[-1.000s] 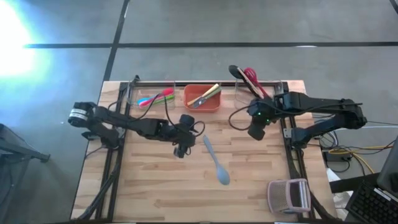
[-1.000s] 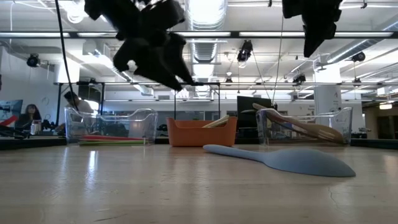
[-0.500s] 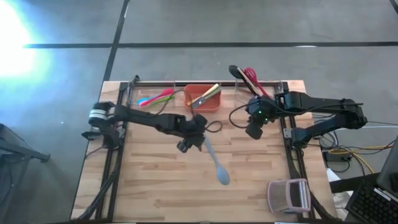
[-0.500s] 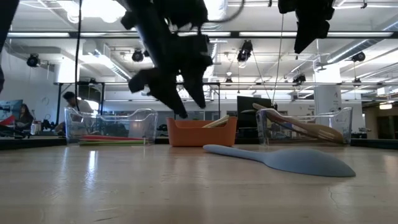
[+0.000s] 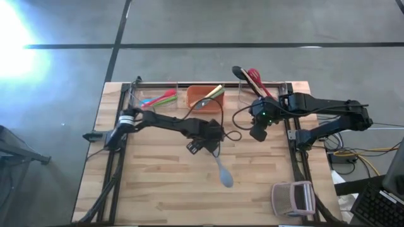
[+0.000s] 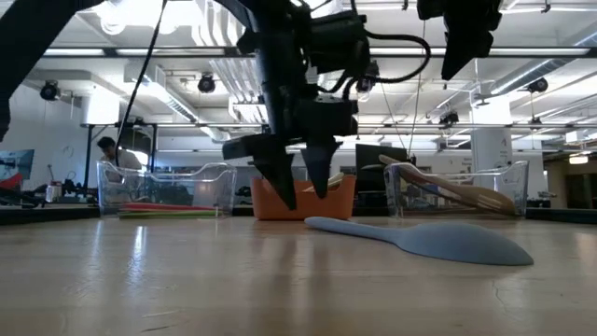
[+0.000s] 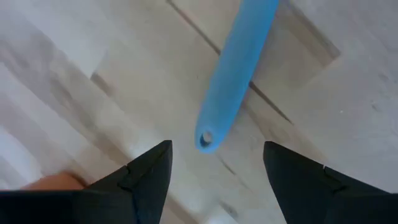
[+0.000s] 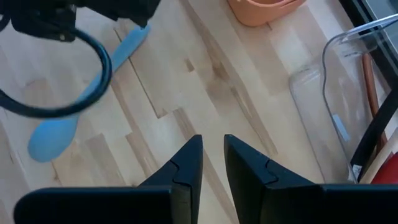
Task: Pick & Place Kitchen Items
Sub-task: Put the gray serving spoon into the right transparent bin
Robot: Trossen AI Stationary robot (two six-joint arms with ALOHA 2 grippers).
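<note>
Left gripper [image 5: 207, 142] hangs low over the middle of the table, fingers [image 7: 146, 177] spread wide apart, nothing between them. In the last second it has shifted a little sideways and dropped; it now stands right over the handle end of the slim pale-blue plastic spoon [image 5: 220, 167]. In the left wrist view the handle tip with its small hanging hole [image 7: 206, 137] lies just ahead of the gap between the fingers, not yet inside it. Fingertips look near the wood but not touching in the low view. Judgement: approach nearly done, grasp not yet made; the spoon lies flat, so the fingers need to straddle a thin handle close to the boards.

Spoon itself unmoved on the light wooden butcher-block table [image 5: 158, 195], bowl toward the near edge, handle toward the bins.

Right gripper [image 5: 259, 132] waits above the table's right part, fingers nearly together, empty.

Along the far edge: orange rectangular plastic bin [image 5: 204, 99] with pale wooden utensils; clear plastic bin on the left [image 5: 144, 96] with pink and green utensils; clear plastic bin on the right [image 6: 456, 194] with red and dark ones. The left arm's black cable loops [image 5: 232, 134] close by the handle, a possible snag. Otherwise clear.
</note>
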